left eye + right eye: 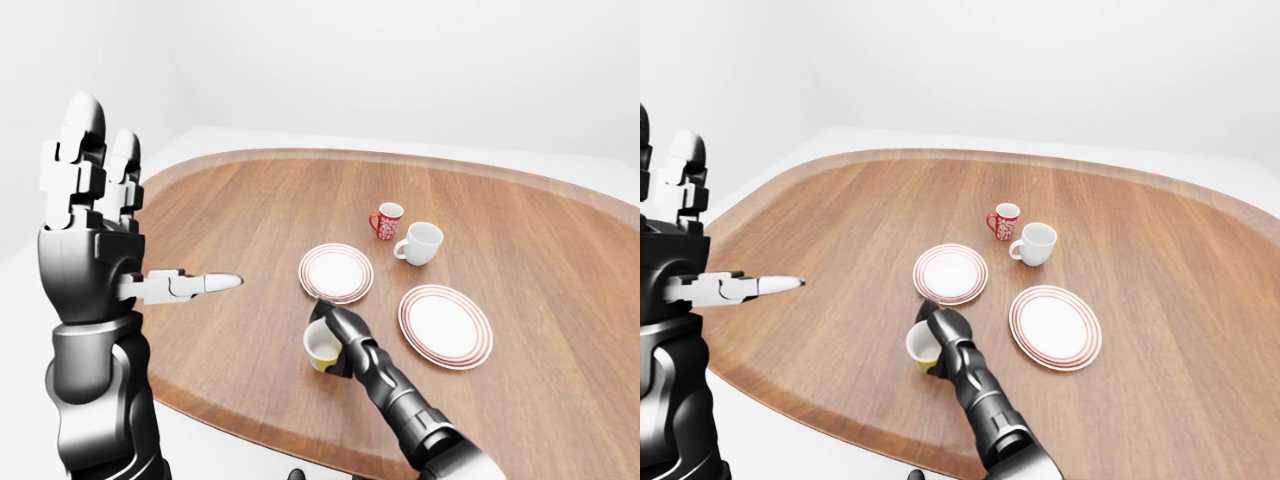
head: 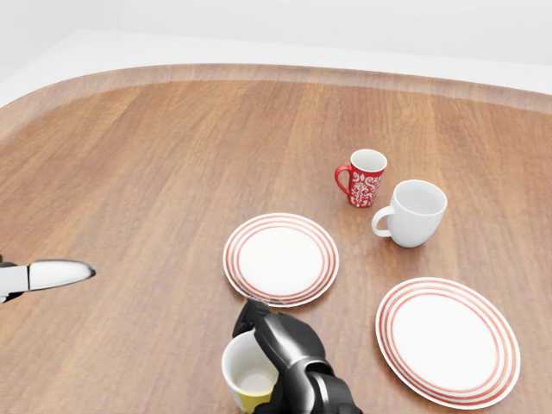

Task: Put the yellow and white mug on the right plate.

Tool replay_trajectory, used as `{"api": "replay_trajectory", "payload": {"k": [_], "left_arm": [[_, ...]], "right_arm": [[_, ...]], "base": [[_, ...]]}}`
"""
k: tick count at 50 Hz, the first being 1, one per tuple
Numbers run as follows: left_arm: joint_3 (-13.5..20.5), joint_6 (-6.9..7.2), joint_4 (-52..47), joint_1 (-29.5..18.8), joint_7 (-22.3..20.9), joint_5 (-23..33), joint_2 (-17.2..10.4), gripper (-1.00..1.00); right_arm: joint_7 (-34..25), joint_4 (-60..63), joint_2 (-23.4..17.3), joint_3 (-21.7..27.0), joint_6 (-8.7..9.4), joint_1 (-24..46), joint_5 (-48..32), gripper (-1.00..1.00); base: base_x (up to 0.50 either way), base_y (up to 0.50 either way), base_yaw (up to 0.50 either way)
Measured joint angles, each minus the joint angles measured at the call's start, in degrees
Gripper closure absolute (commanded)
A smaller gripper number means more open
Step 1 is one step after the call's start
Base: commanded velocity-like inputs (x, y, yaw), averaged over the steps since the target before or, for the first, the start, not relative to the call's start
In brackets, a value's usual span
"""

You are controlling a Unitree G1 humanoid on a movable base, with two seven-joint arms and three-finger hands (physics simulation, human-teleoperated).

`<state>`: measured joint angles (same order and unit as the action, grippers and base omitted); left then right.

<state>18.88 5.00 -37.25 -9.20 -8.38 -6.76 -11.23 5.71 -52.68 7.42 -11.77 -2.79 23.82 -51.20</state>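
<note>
The yellow and white mug [image 2: 245,378] is at the bottom middle of the head view, below the left plate [image 2: 280,259]. My right hand [image 2: 269,338] is closed round the mug's right side and rim, its fingers curled over the top. I cannot tell whether the mug rests on the table or hangs just above it. The right plate [image 2: 448,341], white with red rings, lies bare to the right of the hand. My left hand [image 1: 95,225] is raised at the left of the left-eye view, fingers spread open and empty.
A red patterned mug [image 2: 364,177] and a plain white mug [image 2: 416,211] stand together above the two plates. The wooden oval table [image 2: 129,172] has its near edge [image 1: 230,420] just below the held mug.
</note>
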Motion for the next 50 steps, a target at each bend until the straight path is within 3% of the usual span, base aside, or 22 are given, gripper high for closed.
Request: {"api": "replay_trajectory", "payload": {"k": [4, 15, 23, 37, 50], "left_arm": [[0.13, 0.0, -0.03, -0.06, 0.0, -0.09, -0.06, -0.91], [0.27, 0.0, -0.04, -0.14, 0.04, -0.21, -0.2, -0.91], [0.23, 0.0, -0.01, -0.12, 0.05, -0.17, -0.21, -0.91], [-0.43, 0.0, 0.43, 0.25, -0.16, 0.54, 0.17, -0.91], [-1.08, 0.0, 0.88, 0.6, -0.47, 1.3, 0.61, -0.91]], "right_arm": [[-1.27, 3.11, -0.52, 0.16, 1.12, -0.46, 0.32, 1.0], [-7.83, 15.59, -2.62, 1.26, 6.3, -2.1, 3.34, 1.0], [-9.83, 19.05, -5.06, 3.05, 7.8, -1.57, 5.12, 1.0], [-10.26, 16.79, -11.2, 7.26, 6.55, 1.48, 8.07, 1.0], [-7.76, 8.31, -16.37, 9.83, 2.77, 5.37, 10.3, 1.0]], "base": [[0.0, 0.0, 0.0], [0.0, 0.0, 0.0], [0.0, 0.0, 0.0], [0.0, 0.0, 0.0], [0.0, 0.0, 0.0]]}}
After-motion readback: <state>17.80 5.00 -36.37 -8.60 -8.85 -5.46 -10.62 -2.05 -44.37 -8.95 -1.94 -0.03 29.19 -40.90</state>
